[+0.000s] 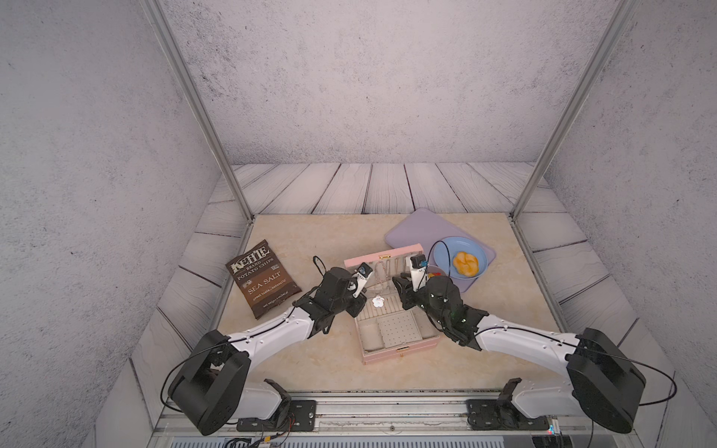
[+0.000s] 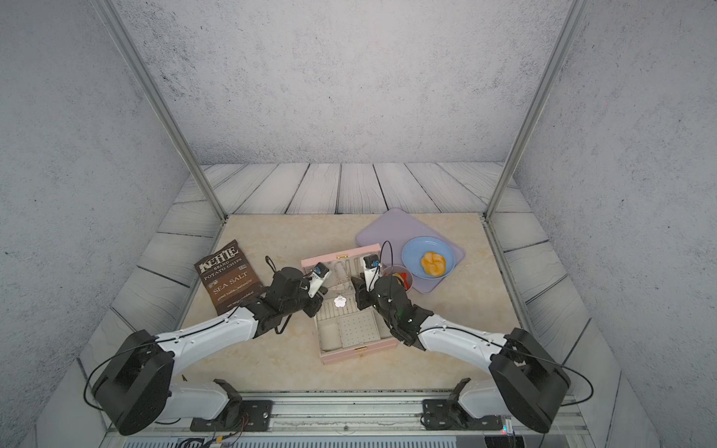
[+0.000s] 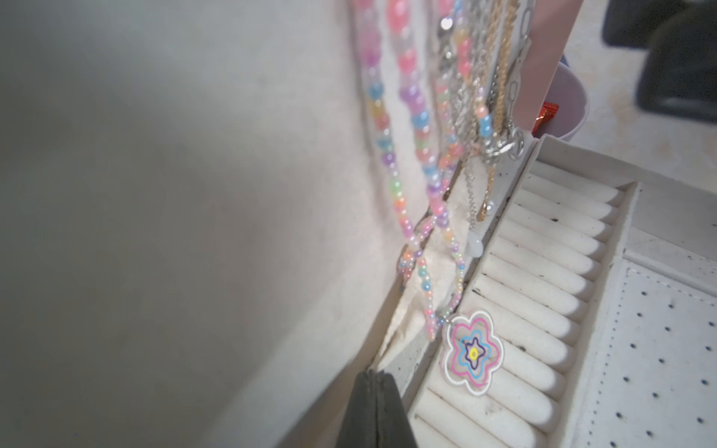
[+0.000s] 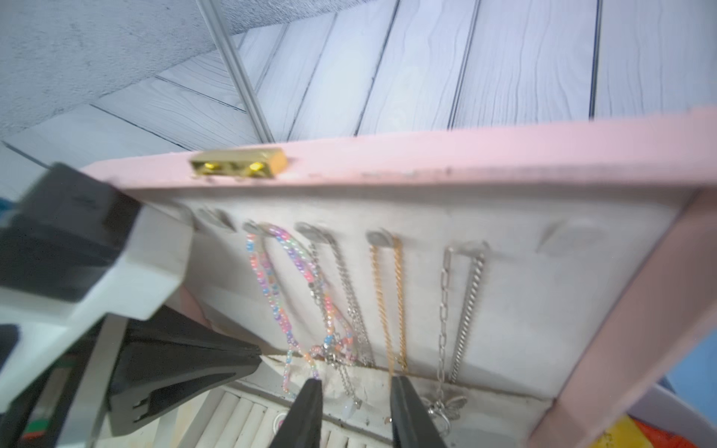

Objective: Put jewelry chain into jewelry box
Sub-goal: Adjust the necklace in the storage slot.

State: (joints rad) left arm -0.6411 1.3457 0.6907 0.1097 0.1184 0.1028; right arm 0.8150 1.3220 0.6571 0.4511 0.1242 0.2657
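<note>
The pink jewelry box (image 1: 403,352) (image 2: 361,353) stands open, its lid upright. Several chains hang from hooks inside the lid. The jewelry chain (image 1: 382,273) (image 2: 341,271) (image 4: 271,287) (image 3: 419,116) is a thin many-coloured pastel beaded strand. Its flower pendant (image 3: 473,353) (image 1: 377,301) lies on the ring rolls. My right gripper (image 4: 355,384) (image 1: 399,289) is part open in front of the lid. A silver chain with a pale drop (image 4: 351,403) hangs beyond its fingers (image 4: 310,399). My left gripper (image 3: 374,374) (image 1: 356,308) is shut. Its tip touches the cream pocket at the lid's base.
A gold chain (image 4: 388,294) and a silver link chain (image 4: 444,310) hang beside the right fingers. A chip bag (image 1: 264,279) lies left of the box. Behind it on the right are a lilac mat (image 1: 419,229), a blue plate (image 1: 446,248) and a small bowl (image 3: 562,104).
</note>
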